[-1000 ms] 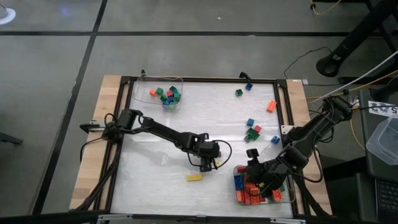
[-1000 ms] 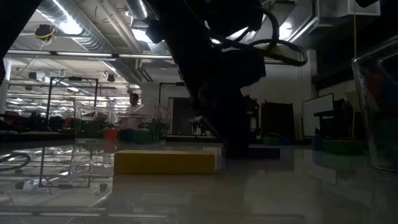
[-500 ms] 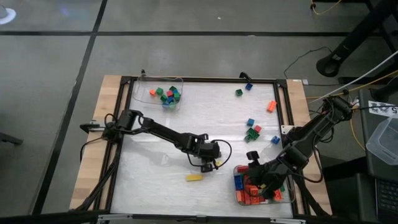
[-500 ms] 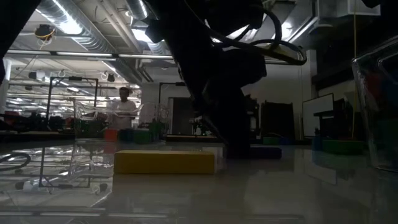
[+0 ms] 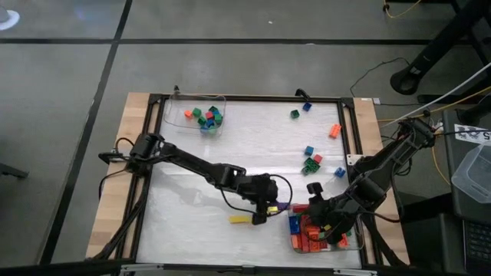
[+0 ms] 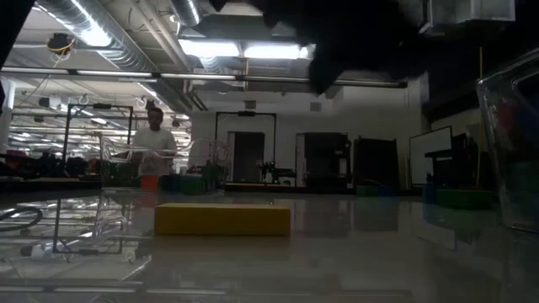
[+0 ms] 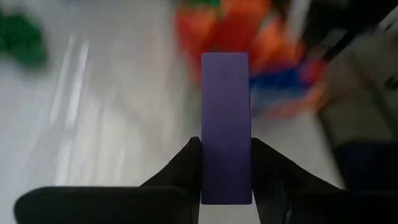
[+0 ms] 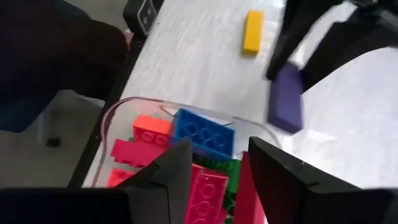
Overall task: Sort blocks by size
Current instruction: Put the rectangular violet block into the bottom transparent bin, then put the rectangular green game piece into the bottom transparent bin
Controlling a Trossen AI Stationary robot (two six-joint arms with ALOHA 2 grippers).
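My left gripper (image 5: 274,207) is shut on a long purple block (image 7: 226,118), which hangs above the table beside the near right tray (image 5: 349,247); the right wrist view shows that block (image 8: 286,99) too. A long yellow block (image 5: 240,219) lies flat on the table just near of it, and shows in the low view (image 6: 223,219). My right gripper (image 8: 221,152) stands open above the near right tray of long blocks (image 8: 202,134), with nothing between its fingers. Small cube blocks (image 5: 207,117) fill the far left tray. My left gripper pinches the purple block's two long side faces at its rear end (image 7: 226,183) between its two fingers (image 7: 186,168). The block sticks out forward past the fingertips, in line with the fingers. The fingers slant down toward the table's right side. The block is lifted clear of the table.
Loose blocks lie on the right half of the table: green (image 5: 294,113), blue (image 5: 307,106), orange (image 5: 335,130), and a cluster of blue, red and green (image 5: 311,159). A black frame (image 5: 245,98) borders the table. A person (image 6: 154,143) stands in the room behind.
My left gripper has risen off the table with the purple block, tipped closer to level, and gone toward the near right tray. The purple block, which lay on the table behind the yellow one, is now lifted clear. The yellow block has stayed put.
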